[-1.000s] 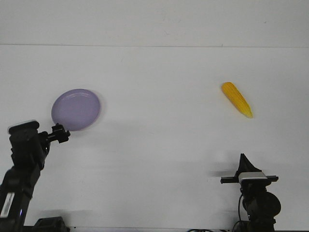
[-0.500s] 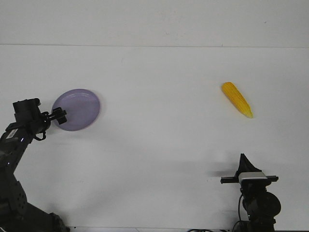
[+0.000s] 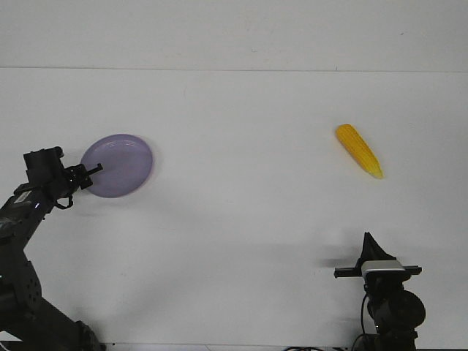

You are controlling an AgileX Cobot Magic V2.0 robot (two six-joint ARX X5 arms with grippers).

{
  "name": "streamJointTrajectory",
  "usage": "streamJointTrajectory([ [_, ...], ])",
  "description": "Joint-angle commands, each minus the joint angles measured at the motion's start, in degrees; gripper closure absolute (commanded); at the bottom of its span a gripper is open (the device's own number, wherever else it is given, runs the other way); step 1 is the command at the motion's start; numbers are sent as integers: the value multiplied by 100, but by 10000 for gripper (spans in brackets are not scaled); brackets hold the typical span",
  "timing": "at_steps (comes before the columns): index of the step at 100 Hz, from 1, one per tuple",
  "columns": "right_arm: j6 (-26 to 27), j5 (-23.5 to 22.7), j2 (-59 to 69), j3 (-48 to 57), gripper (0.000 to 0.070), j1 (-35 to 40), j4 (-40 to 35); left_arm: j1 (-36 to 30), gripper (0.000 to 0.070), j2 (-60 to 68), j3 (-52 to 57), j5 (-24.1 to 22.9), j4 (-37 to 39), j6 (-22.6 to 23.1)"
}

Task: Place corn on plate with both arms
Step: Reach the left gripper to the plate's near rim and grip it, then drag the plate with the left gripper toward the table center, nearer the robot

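Left tool [image 3: 93, 172] has swung down onto the round lavender plate [image 3: 118, 165]'s near rim; I can't tell its opening. Right tool [image 3: 367, 241] hasn't moved, looks narrow. Yellow-orange tapered corn cob [image 3: 359, 151] lies well ahead of it, ungrasped.

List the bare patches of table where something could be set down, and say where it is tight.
The widest free stretch of the table lies between the plate and the corn. The strip behind both is bare too, as is the near area between the two arms. It is tight only at the plate's left rim, where the left gripper sits.
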Motion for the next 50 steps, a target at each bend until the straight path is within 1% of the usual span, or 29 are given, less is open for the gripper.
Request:
streamJointTrajectory([
  [1,11,-2,2,-17,688,-4,55,17,695,120,109,22,31,-26],
  [8,11,-2,2,-17,688,-7,57,17,695,46,111,151,0,-68],
  [24,9,-2,2,-17,688,-7,55,46,696,-452,111,953,-151,-289],
  [35,11,-2,2,-17,688,-7,55,50,695,-1115,111,1368,-553,-308],
  [50,11,-2,2,-17,688,-7,55,-173,696,-2140,105,1690,-1307,-308],
])
